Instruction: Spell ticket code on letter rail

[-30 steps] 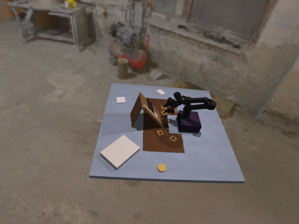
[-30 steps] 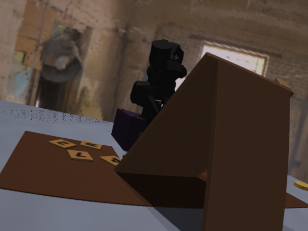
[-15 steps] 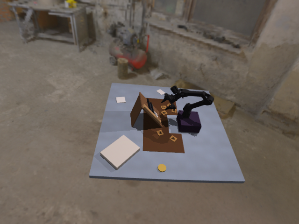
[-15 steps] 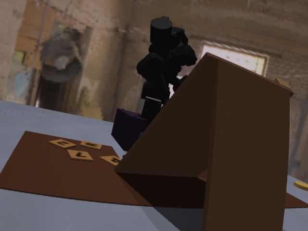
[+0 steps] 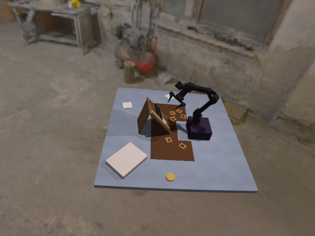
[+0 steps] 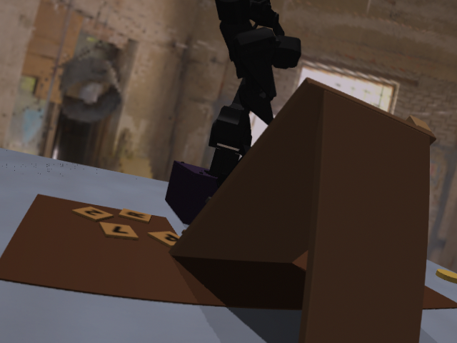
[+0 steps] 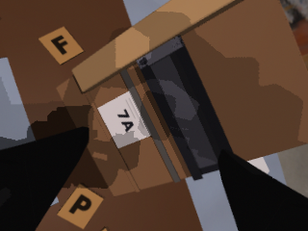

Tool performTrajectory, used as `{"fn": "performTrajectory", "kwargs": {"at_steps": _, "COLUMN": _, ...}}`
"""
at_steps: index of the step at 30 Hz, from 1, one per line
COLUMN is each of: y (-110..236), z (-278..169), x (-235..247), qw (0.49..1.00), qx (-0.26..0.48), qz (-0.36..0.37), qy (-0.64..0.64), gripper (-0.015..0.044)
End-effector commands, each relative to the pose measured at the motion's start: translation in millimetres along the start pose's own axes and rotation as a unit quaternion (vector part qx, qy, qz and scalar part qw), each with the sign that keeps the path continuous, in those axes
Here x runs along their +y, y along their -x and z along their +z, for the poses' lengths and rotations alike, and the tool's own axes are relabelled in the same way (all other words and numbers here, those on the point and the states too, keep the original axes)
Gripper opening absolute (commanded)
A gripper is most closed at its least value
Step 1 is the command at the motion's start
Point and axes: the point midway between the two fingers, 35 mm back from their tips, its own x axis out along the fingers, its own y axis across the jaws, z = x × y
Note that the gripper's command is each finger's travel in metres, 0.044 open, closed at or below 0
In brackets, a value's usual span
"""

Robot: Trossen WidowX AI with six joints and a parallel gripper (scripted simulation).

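My gripper [image 5: 172,104] [image 7: 155,144] is open and empty, in the air over the tilted board's rail side. The board [image 5: 144,115] [image 6: 368,206] [image 7: 255,91] carries a black letter rail [image 5: 159,111] [image 7: 183,106], with no tile visible in it. The ticket [image 5: 164,120] [image 7: 122,120] below the rail reads 7A. A tile F [image 7: 61,45] lies flat beyond the board's wooden end strip; a tile P [image 7: 80,206] lies off the other end. In the exterior view, a Z-like tile [image 6: 92,213], an R-like tile [image 6: 135,215] and a 7- or L-like tile [image 6: 118,230] lie flat.
The brown mat [image 5: 159,152] [image 6: 73,258] lies under the tiles and part of the board. A pale box [image 5: 126,160] is near the counter's front left. A yellow disc [image 5: 170,176] is near its front edge. White cards [image 5: 127,104] lie at the back. Another tile [image 5: 182,145] lies on the front mat.
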Motion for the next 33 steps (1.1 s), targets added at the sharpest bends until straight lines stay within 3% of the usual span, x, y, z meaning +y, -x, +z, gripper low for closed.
{"fn": "performTrajectory", "kwargs": {"at_steps": 1, "y": 31.5, "z": 18.8, "x": -40.8, "qw": 0.972, "qx": -0.055, "qz": 0.046, "qy": 0.223, "gripper": 0.044}}
{"fn": "performTrajectory", "kwargs": {"at_steps": 22, "y": 31.5, "z": 18.8, "x": -40.8, "qw": 0.972, "qx": -0.055, "qz": 0.046, "qy": 0.223, "gripper": 0.044}}
{"fn": "performTrajectory", "kwargs": {"at_steps": 33, "y": 50.6, "z": -3.7, "x": -54.3, "qw": 0.972, "qx": -0.053, "qz": 0.047, "qy": 0.224, "gripper": 0.044}}
